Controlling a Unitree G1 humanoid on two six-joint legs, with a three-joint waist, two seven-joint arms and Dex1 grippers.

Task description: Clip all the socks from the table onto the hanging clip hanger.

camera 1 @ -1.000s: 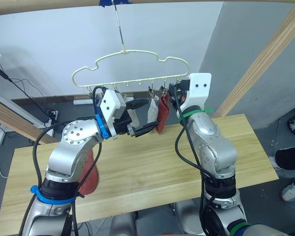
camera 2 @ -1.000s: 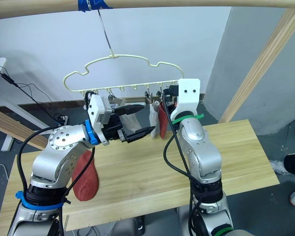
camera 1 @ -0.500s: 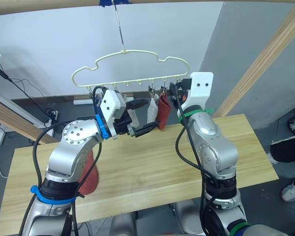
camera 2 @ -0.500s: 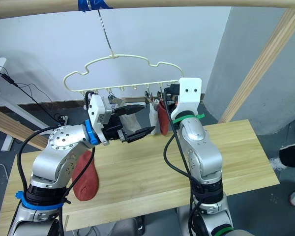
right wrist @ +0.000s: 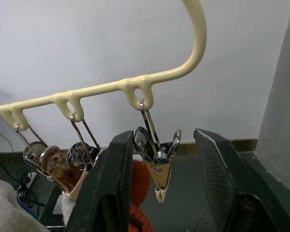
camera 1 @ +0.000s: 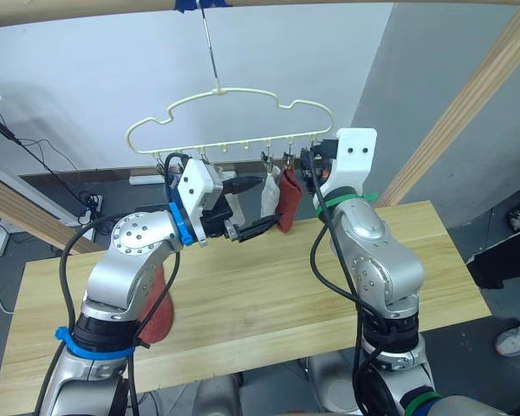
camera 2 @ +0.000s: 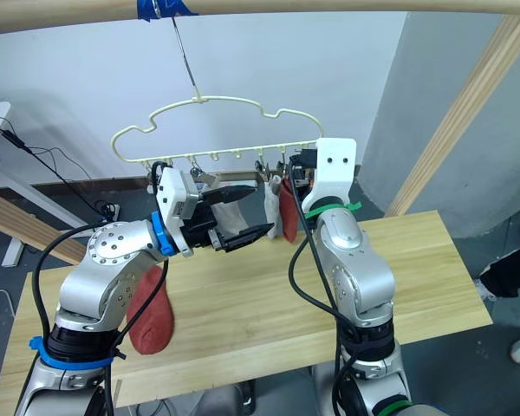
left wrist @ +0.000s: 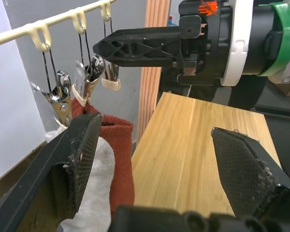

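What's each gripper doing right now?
Left gripper: open, holding nothing, beside the hung red sock.
Right gripper: open, fingers either side of the end clip on the hanger.

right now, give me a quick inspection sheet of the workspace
surface: wooden table, mostly bare
job's things: yellow clip hanger on a hook from the wooden rail; red sock and pale sock clipped on it; another red sock lying on the table
clutter: nothing seen
grippers: left gripper open beside the hung socks; right gripper open around the end clip
cables: black cables by the back wall
surroundings: white wall, slanted wooden posts
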